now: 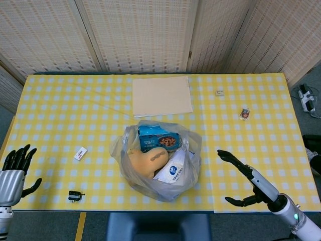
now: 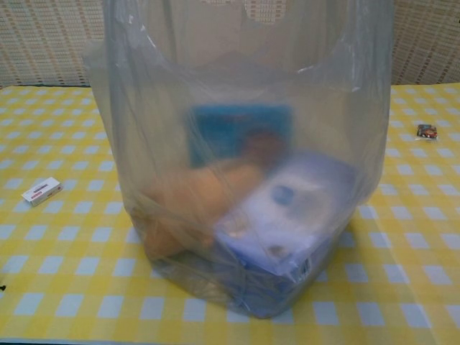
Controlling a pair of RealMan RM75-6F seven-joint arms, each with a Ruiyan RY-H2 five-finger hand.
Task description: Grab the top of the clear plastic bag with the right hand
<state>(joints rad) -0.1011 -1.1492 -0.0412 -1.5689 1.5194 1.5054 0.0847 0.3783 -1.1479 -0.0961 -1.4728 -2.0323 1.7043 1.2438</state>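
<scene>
A clear plastic bag (image 1: pixel 156 161) stands open near the front middle of the yellow checked table (image 1: pixel 60 115); it fills the chest view as the bag (image 2: pixel 244 144). Inside lie a blue box (image 1: pixel 158 138), a tan bread-like item (image 1: pixel 146 159) and a white pouch (image 1: pixel 175 171). My right hand (image 1: pixel 246 181) is open, turned on edge with fingers spread, to the right of the bag and apart from it. My left hand (image 1: pixel 14 170) is open at the front left table edge. Neither hand shows in the chest view.
A tan board (image 1: pixel 161 95) lies behind the bag. A white eraser-like block (image 1: pixel 80 153) and a small black clip (image 1: pixel 75 196) sit front left. Two small items (image 1: pixel 219 92) (image 1: pixel 244 114) lie at the back right. The block (image 2: pixel 41 191) also shows in the chest view.
</scene>
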